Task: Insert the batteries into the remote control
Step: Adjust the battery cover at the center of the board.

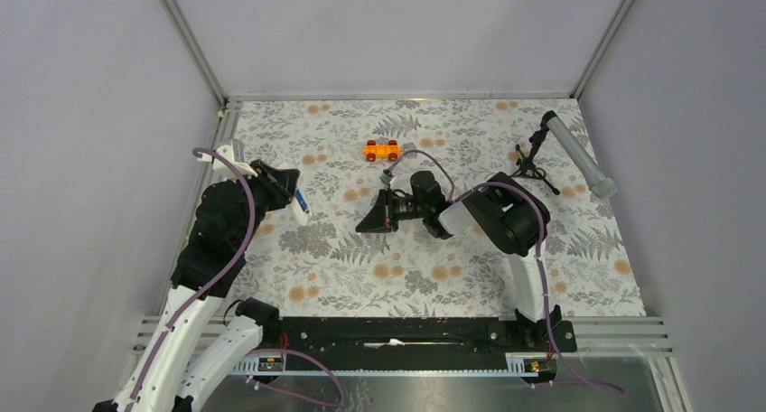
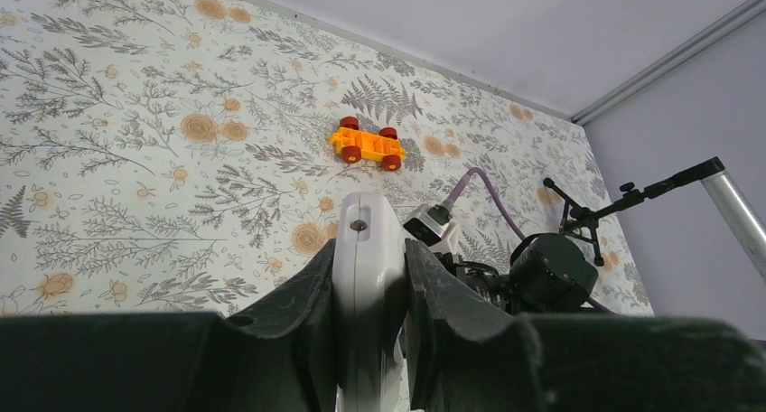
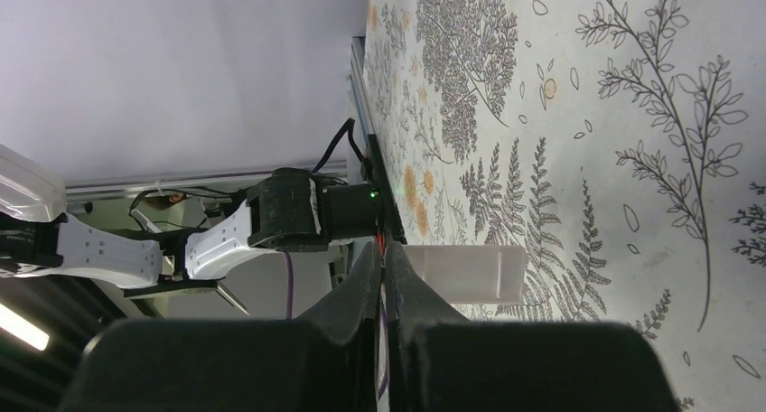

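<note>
My left gripper is shut on the white remote control and holds it above the table's left side. In the left wrist view the remote control stands edge-on between the two black fingers, its end with a small screw pointing outward. A small blue patch shows on the remote; whether it is the batteries is too small to tell. My right gripper hangs mid-table, turned sideways, pointing left toward the remote, jaws shut on nothing. In its wrist view the remote control shows just beyond its fingertips.
An orange toy car sits at the back centre. A grey tube on a black tripod stands at the back right. White walls enclose the floral table; a black rail runs along its near edge.
</note>
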`<action>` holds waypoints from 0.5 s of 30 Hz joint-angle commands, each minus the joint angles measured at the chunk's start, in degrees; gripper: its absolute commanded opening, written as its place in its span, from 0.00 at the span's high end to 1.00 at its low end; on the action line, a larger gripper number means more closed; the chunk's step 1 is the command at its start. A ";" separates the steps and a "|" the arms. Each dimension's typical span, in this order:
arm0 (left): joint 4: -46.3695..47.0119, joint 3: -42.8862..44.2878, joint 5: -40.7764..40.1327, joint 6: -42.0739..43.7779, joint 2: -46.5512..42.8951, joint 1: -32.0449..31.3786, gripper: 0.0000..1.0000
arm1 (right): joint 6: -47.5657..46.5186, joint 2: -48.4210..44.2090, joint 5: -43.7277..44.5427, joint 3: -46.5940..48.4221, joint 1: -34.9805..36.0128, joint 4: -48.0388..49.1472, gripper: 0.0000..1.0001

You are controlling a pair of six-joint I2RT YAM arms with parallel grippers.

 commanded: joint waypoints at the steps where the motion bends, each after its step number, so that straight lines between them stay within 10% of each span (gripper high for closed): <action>1: 4.56 0.29 1.48 -0.98 0.13 0.34 1.00 | 2.34 1.28 -3.29 0.27 -1.48 7.77 1.00; 15: 4.62 0.47 1.84 -1.17 0.18 0.34 1.00 | 10.47 8.35 -8.63 0.03 -6.34 18.75 0.98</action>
